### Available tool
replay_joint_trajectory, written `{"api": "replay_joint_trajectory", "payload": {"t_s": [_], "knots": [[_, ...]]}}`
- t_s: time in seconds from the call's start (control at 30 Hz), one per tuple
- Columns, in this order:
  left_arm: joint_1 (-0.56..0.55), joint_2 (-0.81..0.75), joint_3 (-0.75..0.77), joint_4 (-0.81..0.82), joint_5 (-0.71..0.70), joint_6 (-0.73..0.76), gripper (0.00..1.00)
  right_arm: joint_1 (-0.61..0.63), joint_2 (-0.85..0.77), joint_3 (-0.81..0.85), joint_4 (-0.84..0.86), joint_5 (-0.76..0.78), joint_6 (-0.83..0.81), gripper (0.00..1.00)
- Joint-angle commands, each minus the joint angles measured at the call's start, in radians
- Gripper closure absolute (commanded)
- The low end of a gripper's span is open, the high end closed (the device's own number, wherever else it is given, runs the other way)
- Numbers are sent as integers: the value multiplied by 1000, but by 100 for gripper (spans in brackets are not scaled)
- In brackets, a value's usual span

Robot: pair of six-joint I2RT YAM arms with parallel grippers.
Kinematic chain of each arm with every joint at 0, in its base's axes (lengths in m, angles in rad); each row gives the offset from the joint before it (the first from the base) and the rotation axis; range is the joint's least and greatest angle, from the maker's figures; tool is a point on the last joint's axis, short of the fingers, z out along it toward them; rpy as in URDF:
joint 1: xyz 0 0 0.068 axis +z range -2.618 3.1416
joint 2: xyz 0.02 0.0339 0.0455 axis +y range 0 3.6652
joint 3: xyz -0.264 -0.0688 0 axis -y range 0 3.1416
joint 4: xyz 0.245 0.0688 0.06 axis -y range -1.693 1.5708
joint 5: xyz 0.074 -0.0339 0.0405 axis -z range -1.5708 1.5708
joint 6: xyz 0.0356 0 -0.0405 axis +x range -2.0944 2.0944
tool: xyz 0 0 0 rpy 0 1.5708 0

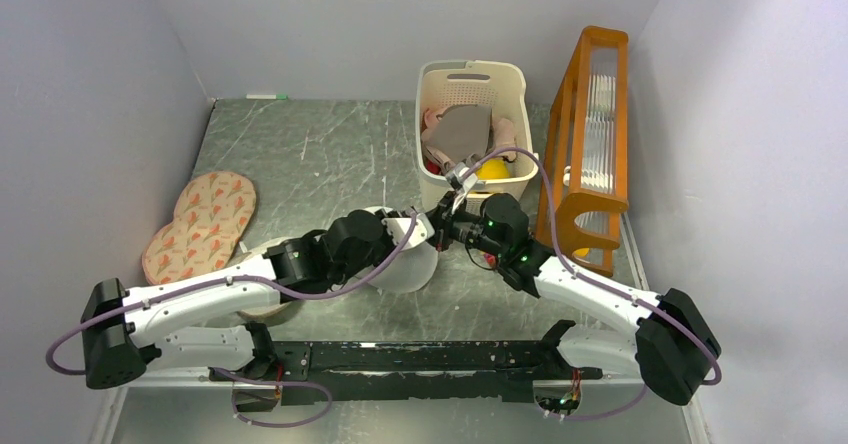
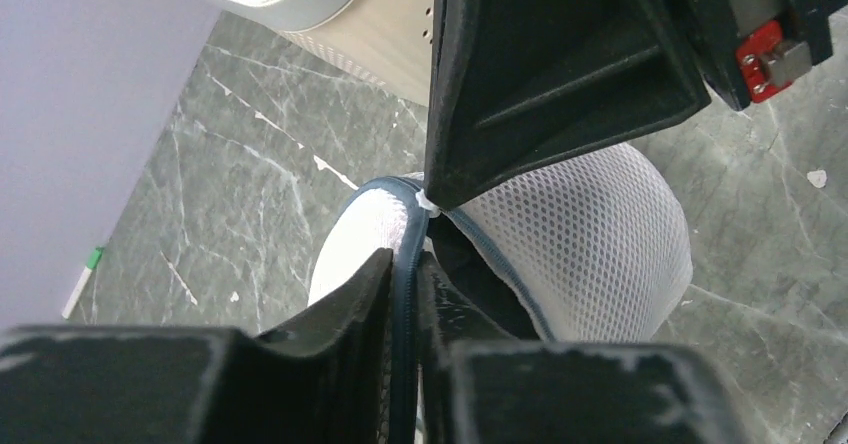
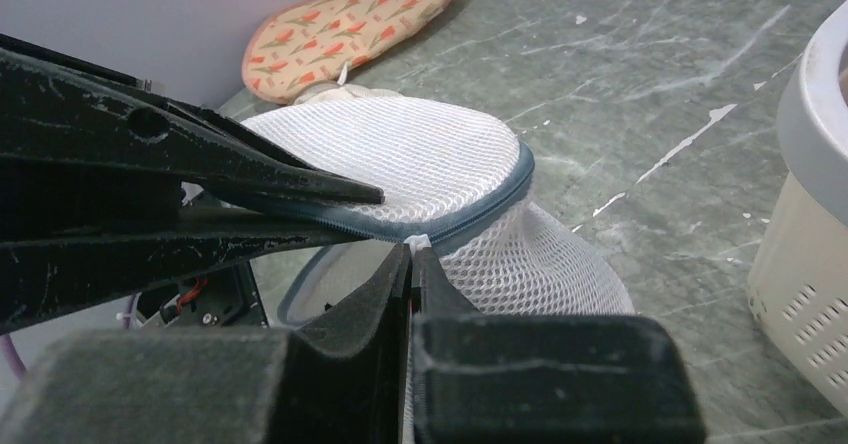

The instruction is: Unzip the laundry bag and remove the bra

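Note:
The laundry bag (image 1: 408, 264), a round white mesh pouch with a blue-grey zip rim, sits at the table's middle between both grippers. My left gripper (image 2: 405, 260) is shut on the zip rim (image 2: 408, 226). My right gripper (image 3: 411, 250) is shut on the small white zip pull tab (image 3: 417, 239) at the rim. In the top view the left gripper (image 1: 426, 232) and right gripper (image 1: 446, 227) meet tip to tip over the bag. The zip gapes beside the tab, and something black (image 2: 478, 282) shows inside, probably the bra. The rest of the bra is hidden.
A cream slatted basket (image 1: 505, 76) with a grey-brown garment and a yellow item stands just behind the bag. An orange wooden rack (image 1: 590, 144) leans at the right. Pink patterned pads (image 1: 205, 219) lie at the left. A green-capped marker (image 1: 267, 96) lies by the back wall.

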Motion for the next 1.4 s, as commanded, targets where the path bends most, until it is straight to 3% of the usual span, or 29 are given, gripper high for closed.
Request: {"api": "replay_joint_trajectory", "payload": {"t_s": [0.0, 0.13, 0.73, 1.0, 1.13, 1.23, 1.37], "knots": [[6, -38, 33, -7, 16, 3, 79, 10, -21, 9, 24, 35, -8, 100], [6, -123, 2, 21, 61, 33, 93, 6, -25, 9, 5, 43, -30, 100], [6, -349, -44, 17, 324, 100, 93, -37, 96, 157, -174, -74, -192, 100], [6, -355, -32, 7, 317, 73, 93, -101, 238, 260, -175, -274, -201, 100], [4, -320, 3, -2, 217, -16, 93, -104, 293, 329, -240, -312, -188, 99], [6, -244, 122, -121, 99, -186, 93, -104, 284, 368, -345, -222, -156, 90], [6, -175, 236, -309, -48, -458, 93, -103, 207, 384, -489, -95, -122, 71]]}}
